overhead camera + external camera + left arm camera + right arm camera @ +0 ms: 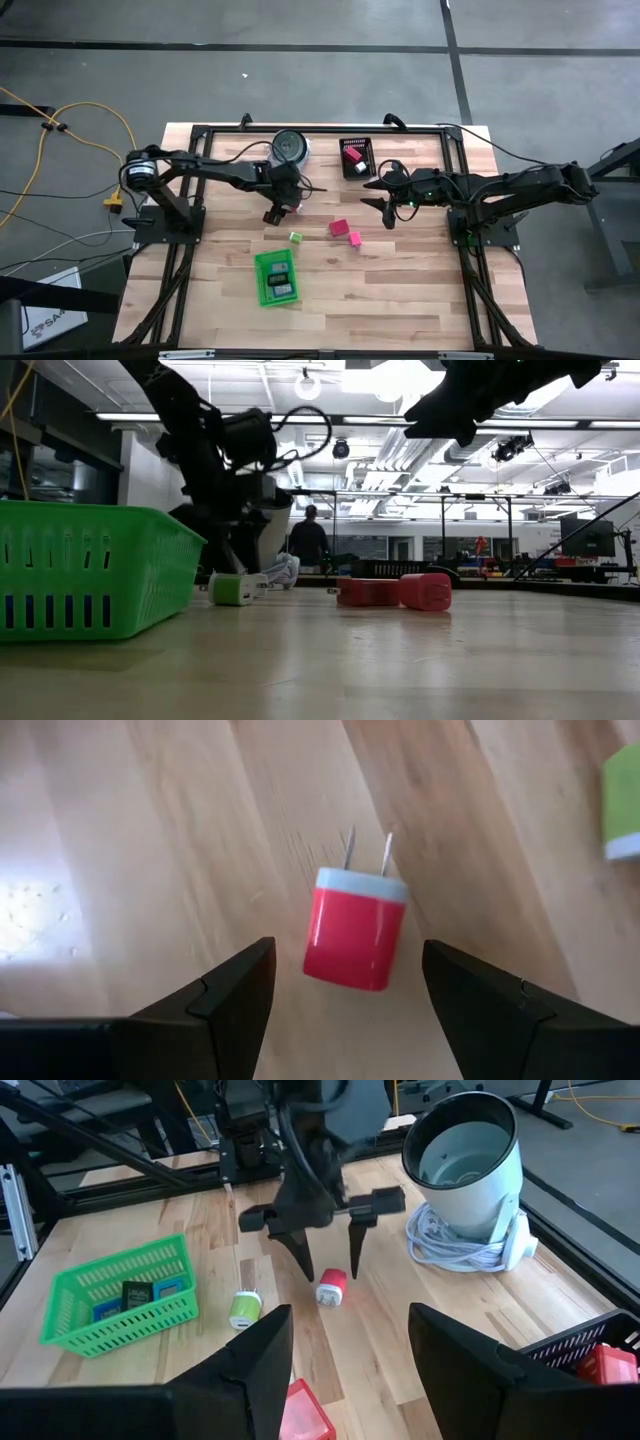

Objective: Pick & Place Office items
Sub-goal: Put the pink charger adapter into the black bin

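You see a red plug adapter [353,937] with a pale blue face, a lime-and-white adapter [244,1308], pink-red blocks [396,591], a green tray [118,1294] on your light striped wood table [400,290]

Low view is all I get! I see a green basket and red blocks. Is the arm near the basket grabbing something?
Observer: Not yet. The left gripper hangs open over a small red plug, one finger on each side.
Operator: Is it touching the plug?
Observer: No, the fingers stand clear of it; the plug lies on the wooden table.
Operator: Is anything in the basket?
Observer: Yes, dark and blue flat pieces lie inside the green basket.
Operator: Where is the other arm?
Observer: The right gripper waits open, near a black bin with a red thing in it.
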